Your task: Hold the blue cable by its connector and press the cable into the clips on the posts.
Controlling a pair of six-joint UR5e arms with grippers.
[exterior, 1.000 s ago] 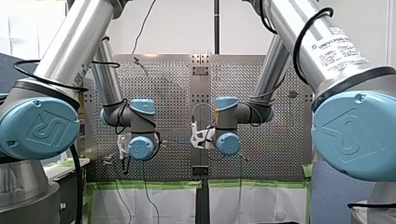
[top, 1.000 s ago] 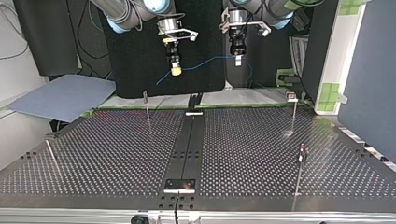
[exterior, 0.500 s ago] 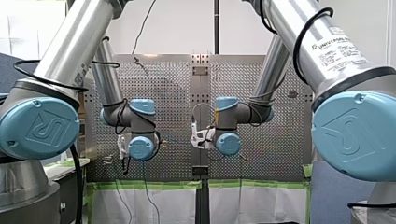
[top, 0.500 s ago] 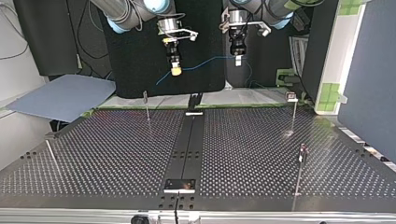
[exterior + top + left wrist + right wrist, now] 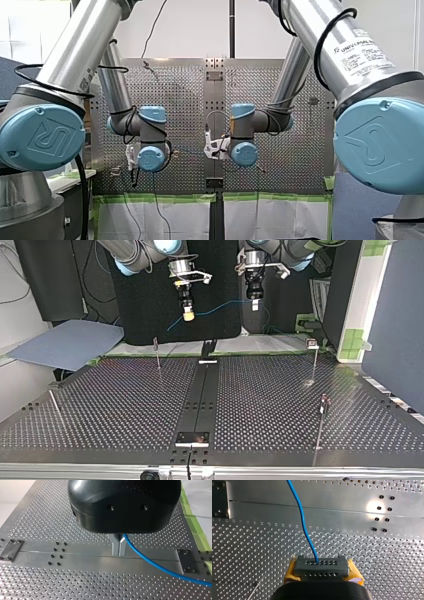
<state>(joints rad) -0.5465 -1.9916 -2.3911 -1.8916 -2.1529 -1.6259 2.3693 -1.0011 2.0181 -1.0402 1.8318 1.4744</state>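
The blue cable [image 5: 220, 307] hangs in the air between my two grippers, high above the far edge of the perforated table [image 5: 125, 405]. My left gripper [image 5: 254, 304] has its metal fingers [image 5: 115, 545] shut on the cable [image 5: 155, 565], which runs out sideways from between them. My right gripper [image 5: 188, 316] is shut with its yellow pads [image 5: 290, 573] on the grey connector block [image 5: 312, 566], and the cable [image 5: 303, 522] leaves the block's face. A loose cable end droops beyond each gripper.
Thin posts with clips stand on the table: one far left [image 5: 157, 354], one far right [image 5: 314, 360], one near right [image 5: 321, 422], one leaning near left [image 5: 56, 407]. A dark rail [image 5: 200, 395] runs down the middle. A blue sheet [image 5: 65, 342] lies off the table's left.
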